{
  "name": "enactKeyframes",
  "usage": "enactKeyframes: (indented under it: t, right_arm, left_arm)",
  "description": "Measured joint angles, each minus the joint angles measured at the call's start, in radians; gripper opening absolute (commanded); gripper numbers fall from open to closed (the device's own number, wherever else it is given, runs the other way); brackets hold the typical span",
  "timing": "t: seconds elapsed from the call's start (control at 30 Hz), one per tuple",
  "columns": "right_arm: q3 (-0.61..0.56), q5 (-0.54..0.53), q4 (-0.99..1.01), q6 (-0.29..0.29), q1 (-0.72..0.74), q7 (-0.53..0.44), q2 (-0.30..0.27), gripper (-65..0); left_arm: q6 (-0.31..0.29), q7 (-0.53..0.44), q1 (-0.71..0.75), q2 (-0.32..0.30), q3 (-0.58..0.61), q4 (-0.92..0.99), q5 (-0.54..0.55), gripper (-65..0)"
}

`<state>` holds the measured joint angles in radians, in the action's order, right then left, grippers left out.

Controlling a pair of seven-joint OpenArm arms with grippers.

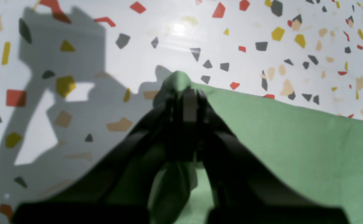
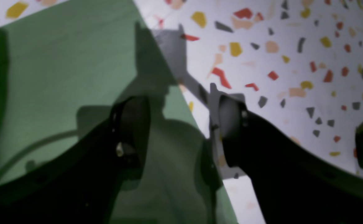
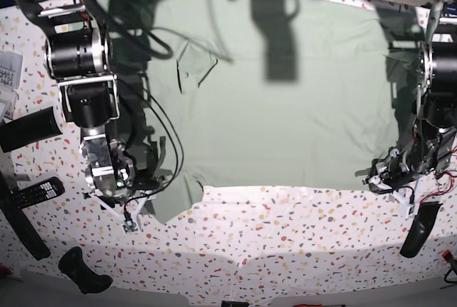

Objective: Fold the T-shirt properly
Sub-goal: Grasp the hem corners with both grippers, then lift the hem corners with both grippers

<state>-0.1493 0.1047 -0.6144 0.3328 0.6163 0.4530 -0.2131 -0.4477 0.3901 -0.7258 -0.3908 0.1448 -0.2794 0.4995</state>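
Observation:
The pale green T-shirt (image 3: 285, 107) lies spread flat over most of the table, its collar (image 3: 193, 68) toward the back left. At the shirt's front right corner, my left gripper (image 3: 387, 175) (image 1: 181, 93) is shut on a pinch of the cloth, and a small peak of T-shirt (image 1: 293, 140) sticks out past the fingertips. My right gripper (image 3: 136, 207) (image 2: 181, 105) hovers over the front left edge of the T-shirt (image 2: 60, 68). It is open, with one finger (image 2: 135, 118) above the cloth, the other finger (image 2: 231, 115) above the table, and nothing between them.
The table (image 3: 285, 243) has a white speckled cover with red, yellow and grey flecks. A remote control (image 3: 32, 193) and a black bar (image 3: 28, 128) lie at the left. A black handle (image 3: 82, 271) sits front left, and another black piece (image 3: 418, 228) front right.

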Motion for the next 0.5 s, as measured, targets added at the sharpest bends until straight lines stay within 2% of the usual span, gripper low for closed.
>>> enactKeyframes:
  t: [0.03, 0.17, 0.2, 0.33, 0.43, 0.5]
  right_arm:
    - [0.0, -0.002, 0.0, 0.027, -0.009, -0.002, 0.0, -30.8]
    - [0.002, -0.085, -0.008, 0.026, -0.04, -0.003, -0.003, -31.0]
    - [0.002, -0.117, -0.008, 0.023, -0.046, -0.003, -0.003, -32.8]
    - [0.002, -0.186, -0.014, 0.034, -0.048, 0.014, -0.003, -46.6]
    - [0.002, -0.185, -0.048, 0.039, -0.046, 0.079, 0.003, -57.4]
    - [0.002, -0.185, -0.074, 0.046, -0.049, 0.095, 0.006, -65.0]
  left_arm:
    - [0.0, 0.0, 0.0, 0.0, 0.0, 0.0, 0.0, -65.0]
    - [-0.001, 0.034, 0.0, 0.0, 0.0, 0.0, 0.002, -65.0]
    - [-0.002, 0.042, -0.002, 0.0, 0.0, 0.0, 0.002, -65.0]
    - [-0.002, 0.042, -0.003, 0.0, 0.0, 0.0, 0.002, -65.0]
    - [-0.002, 0.048, -0.003, 0.0, 0.0, 0.0, 0.006, -65.0]
    - [-0.002, 0.09, -0.006, -0.001, 0.0, -0.002, 0.01, -65.0]
